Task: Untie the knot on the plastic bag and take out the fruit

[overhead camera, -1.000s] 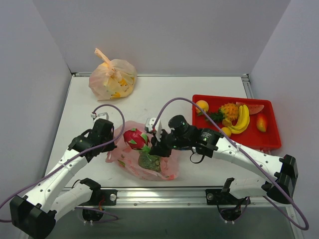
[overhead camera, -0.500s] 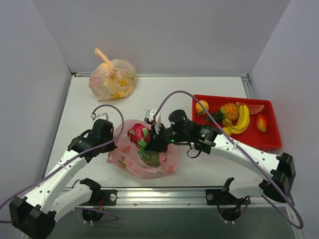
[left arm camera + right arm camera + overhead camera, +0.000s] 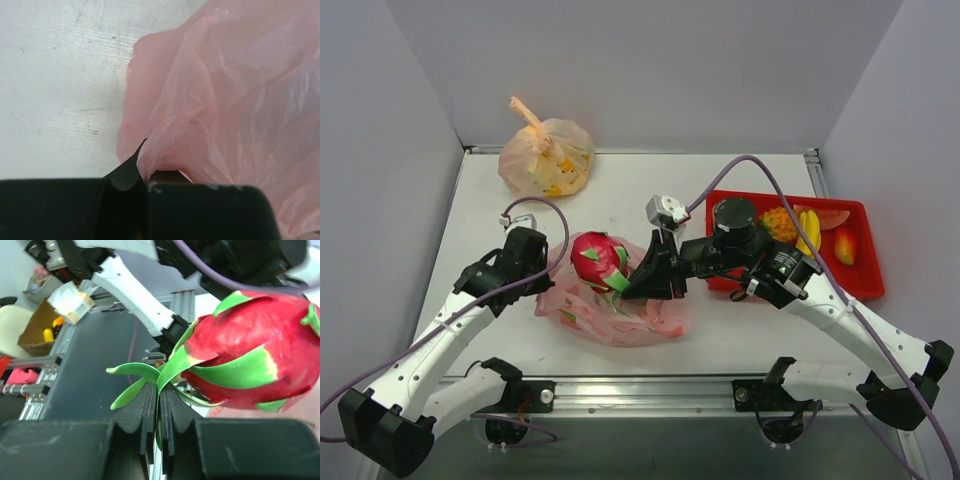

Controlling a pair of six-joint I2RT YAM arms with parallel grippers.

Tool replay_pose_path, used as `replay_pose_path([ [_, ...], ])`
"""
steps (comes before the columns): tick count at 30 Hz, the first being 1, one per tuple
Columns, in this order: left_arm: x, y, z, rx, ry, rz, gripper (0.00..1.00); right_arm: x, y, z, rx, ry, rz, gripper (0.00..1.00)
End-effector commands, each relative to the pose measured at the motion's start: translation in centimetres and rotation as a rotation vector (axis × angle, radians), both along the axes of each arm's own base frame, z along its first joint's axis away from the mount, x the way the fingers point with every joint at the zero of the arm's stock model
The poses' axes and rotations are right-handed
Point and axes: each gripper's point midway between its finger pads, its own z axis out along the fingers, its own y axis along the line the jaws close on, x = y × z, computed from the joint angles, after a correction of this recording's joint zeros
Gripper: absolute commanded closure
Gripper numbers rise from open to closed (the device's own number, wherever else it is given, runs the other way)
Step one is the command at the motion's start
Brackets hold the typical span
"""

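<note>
**R claw pinches dragon fruit leaves, bag below**

R gripper [image 3: 632, 284] is pressed together on the green leaves of the dragon fruit [image 3: 597, 257]. The fruit's red body sits at the claw's 10 o'clock, over the pink plastic bag [image 3: 620, 318]. L gripper [image 3: 544, 288] nips the bag's edge, approx 9 o'clock side. Banana bunch [image 3: 809, 234] lies in the red tray [image 3: 862, 276] at 3 o'clock.

My right gripper [image 3: 159, 407] is pinching the pink-red dragon fruit [image 3: 597, 258] by its green leaves, tilted over the plastic bag [image 3: 620, 315]. The bag is lying crumpled and open on the desk [image 3: 620, 195], its left edge bunching in my left gripper [image 3: 143, 176].
</note>
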Motion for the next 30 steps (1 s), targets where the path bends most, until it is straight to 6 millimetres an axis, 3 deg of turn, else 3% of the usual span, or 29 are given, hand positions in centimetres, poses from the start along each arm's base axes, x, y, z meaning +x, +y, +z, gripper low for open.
replay_pose_path([
  [1,1.1,0.3,2.3,0.018,-0.060,0.005,1.00,3.5,-2.4,2.8,0.090,-0.072,-0.162,1.00],
  [5,0.5,0.8,1.5,0.032,-0.048,0.004,1.00,8.6,-6.1,3.2,0.080,-0.077,-0.401,1.00],
  [9,-0.4,1.4,0.6,0.042,-0.034,0.007,1.00,11.6,-9.2,4.1,0.095,-0.072,-0.551,1.00],
  [13,-1.1,1.3,0.3,0.024,-0.026,0.001,1.00,16.0,-12.6,2.1,0.044,-0.013,-0.777,1.00],
  [16,-1.3,1.1,0.5,0.005,-0.034,-0.007,1.00,20.0,-16.8,-2.2,-0.029,0.084,-1.034,1.00],
  [19,-1.3,0.7,1.0,-0.016,-0.044,-0.020,1.00,22.2,-20.3,-7.0,-0.096,0.198,-1.230,1.00],
  [20,-1.4,0.6,1.0,-0.023,-0.042,-0.027,1.00,22.5,-20.9,-8.1,-0.113,0.226,-1.260,1.00],
  [21,-1.5,0.3,1.1,-0.038,-0.041,-0.040,1.00,22.7,-21.3,-10.5,-0.151,0.281,-1.282,1.00],
  [27,-1.9,-0.4,1.5,-0.083,-0.046,-0.055,1.00,23.2,-24.3,-18.7,-0.260,0.543,-1.402,1.00],
  [30,-2.1,-0.6,1.6,-0.098,-0.046,-0.070,1.00,22.5,-25.5,-21.7,-0.308,0.639,-1.463,0.81],
])
